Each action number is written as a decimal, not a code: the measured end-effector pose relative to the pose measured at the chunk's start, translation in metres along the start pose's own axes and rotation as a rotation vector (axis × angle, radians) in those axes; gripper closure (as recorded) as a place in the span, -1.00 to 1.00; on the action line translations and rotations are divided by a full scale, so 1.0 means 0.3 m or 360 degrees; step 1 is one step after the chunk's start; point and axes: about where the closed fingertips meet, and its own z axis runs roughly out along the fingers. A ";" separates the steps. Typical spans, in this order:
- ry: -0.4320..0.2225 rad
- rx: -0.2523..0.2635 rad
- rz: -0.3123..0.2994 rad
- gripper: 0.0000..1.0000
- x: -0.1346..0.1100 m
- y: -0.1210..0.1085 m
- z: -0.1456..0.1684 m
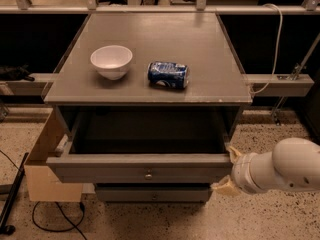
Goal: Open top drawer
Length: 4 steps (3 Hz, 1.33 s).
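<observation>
Top drawer [110, 168]: wide grey wooden front with a small round metal knob [148, 174] at centre, pulled well out from under the tabletop, dark boxy interior exposed. Gripper [228, 170] sits just beside the front's right end on a smooth, rounded white arm [285, 171]; its two cream fingers [233, 153] are spread one above the other, half open and closing, clasping nothing. On the matte grey tabletop [200, 44]: a glossy round white bowl [111, 60], upright, with a blue can [168, 74] on its side nearby; a narrower grey drawer [152, 194] underneath, and a cardboard box [45, 169] at left on the speckled floor [260, 219].
</observation>
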 end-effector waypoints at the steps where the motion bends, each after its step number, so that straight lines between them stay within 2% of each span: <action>1: 0.0000 0.0000 0.0000 0.62 -0.015 -0.005 -0.024; 2: 0.0000 0.0000 0.0000 1.00 -0.021 -0.007 -0.033; 4: -0.0002 -0.0014 -0.0005 1.00 -0.038 0.004 -0.065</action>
